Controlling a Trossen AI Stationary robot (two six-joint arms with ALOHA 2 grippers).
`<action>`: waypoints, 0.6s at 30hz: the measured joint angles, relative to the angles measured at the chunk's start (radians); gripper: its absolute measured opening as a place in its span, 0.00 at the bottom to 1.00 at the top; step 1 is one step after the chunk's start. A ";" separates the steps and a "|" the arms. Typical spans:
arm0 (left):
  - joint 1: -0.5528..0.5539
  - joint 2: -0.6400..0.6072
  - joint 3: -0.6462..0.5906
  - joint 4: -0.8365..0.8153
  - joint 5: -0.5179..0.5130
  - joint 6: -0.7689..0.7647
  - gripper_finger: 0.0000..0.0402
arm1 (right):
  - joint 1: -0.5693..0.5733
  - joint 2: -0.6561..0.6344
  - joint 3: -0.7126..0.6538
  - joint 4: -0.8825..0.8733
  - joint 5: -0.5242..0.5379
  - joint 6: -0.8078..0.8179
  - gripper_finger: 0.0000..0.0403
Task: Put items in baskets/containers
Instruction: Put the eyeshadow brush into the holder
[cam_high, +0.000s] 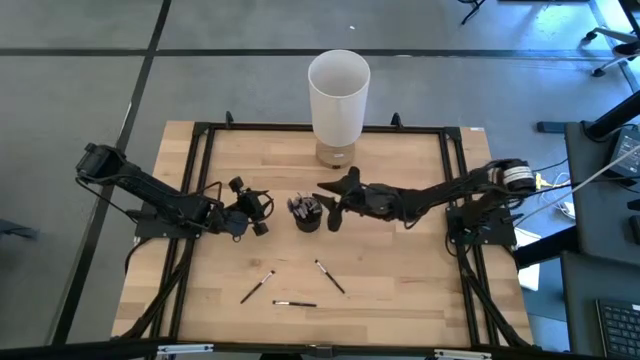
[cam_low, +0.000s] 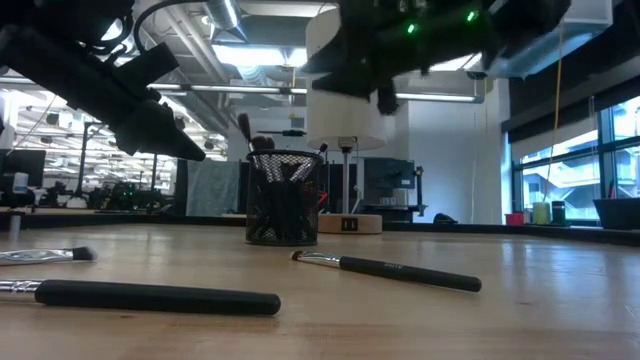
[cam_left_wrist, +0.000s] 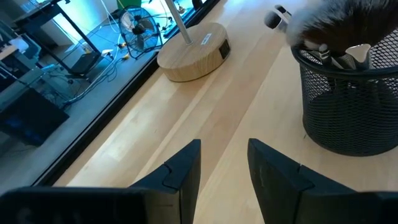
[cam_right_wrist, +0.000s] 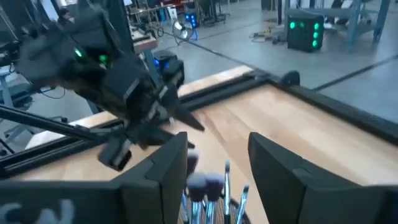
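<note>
The dark mesh cup (cam_high: 307, 214) stands upright mid-table with several brushes in it, their bristle tips (cam_right_wrist: 208, 185) sticking up; it also shows in the low view (cam_low: 284, 200). Three dark-handled brushes lie flat on the wood nearer the table's near edge (cam_high: 257, 286) (cam_high: 294, 303) (cam_high: 330, 277). My left gripper (cam_high: 262, 212) is open just left of the cup, and its wrist view shows the mesh cup (cam_left_wrist: 348, 106) beside the open left gripper (cam_left_wrist: 224, 168). My right gripper (cam_high: 328, 207) is open right of and above the cup, over the brush tips, empty (cam_right_wrist: 217, 162).
A tall white cylinder (cam_high: 339, 95) on a round wooden base (cam_left_wrist: 193, 53) stands at the far edge behind the cup. A black frame (cam_high: 200, 150) runs around the tabletop. Bare wood lies to the near left and near right of the loose brushes.
</note>
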 joint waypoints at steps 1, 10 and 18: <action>0.000 0.000 0.000 0.000 0.000 -0.005 0.32 | 0.000 -0.024 0.000 -0.023 0.002 -0.008 0.42; 0.000 0.000 0.000 0.000 0.000 -0.060 0.32 | -0.044 -0.175 0.001 -0.240 0.085 -0.067 0.42; 0.066 0.000 0.036 0.029 0.090 0.003 0.32 | -0.072 -0.322 0.000 -0.328 0.149 -0.128 0.42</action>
